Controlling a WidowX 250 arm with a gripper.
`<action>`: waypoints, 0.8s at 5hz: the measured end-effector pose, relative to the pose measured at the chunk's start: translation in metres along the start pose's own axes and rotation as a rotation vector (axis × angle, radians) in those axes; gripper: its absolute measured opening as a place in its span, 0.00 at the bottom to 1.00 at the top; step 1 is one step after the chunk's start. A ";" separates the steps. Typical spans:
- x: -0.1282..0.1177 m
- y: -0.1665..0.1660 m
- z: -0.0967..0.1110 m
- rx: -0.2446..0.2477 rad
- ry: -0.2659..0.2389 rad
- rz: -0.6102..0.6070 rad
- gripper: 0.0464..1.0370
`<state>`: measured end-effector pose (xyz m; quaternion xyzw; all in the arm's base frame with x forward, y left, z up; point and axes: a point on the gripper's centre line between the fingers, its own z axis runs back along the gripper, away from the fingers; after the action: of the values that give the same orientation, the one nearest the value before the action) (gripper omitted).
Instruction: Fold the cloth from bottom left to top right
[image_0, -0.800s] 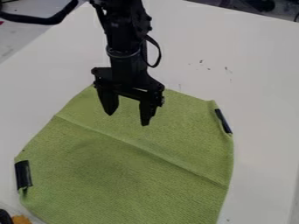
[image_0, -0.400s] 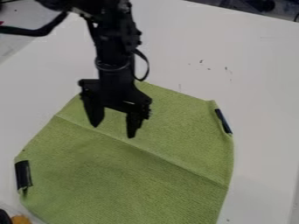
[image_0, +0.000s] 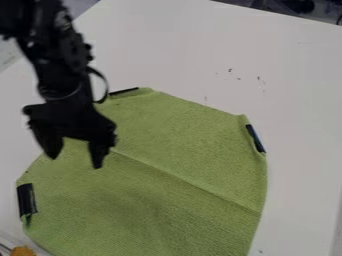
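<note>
The black gripper (image_0: 75, 162) hangs over the upper left part of the green cloth, its two fingers apart with nothing between them. Spread out flat, the cloth (image_0: 180, 165) has a crease running slantwise across its middle. Black tape pieces mark its edges: one (image_0: 27, 200) at the lower left corner, one (image_0: 255, 138) at the right corner, and a thin one (image_0: 124, 91) at the top corner beside the arm. The cloth's bottom edge runs out of view.
A white table (image_0: 300, 100) lies under the cloth, with a few small dark specks on it above the cloth. At the bottom left corner of the view is an orange object (image_0: 22, 251). Dark items stand beyond the table's far edge.
The gripper has moved left and somewhat down in the view, still open. The cloth's top corner with its tape has come into sight. The cloth has not moved.
</note>
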<state>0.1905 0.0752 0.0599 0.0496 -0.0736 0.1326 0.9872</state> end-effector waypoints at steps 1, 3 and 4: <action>-0.016 0.022 -0.014 0.032 0.029 0.087 0.96; -0.049 0.050 -0.046 0.070 0.061 0.178 0.96; -0.054 0.060 -0.048 0.078 0.072 0.197 0.96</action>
<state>0.1293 0.1250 0.0085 0.0756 -0.0373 0.2334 0.9687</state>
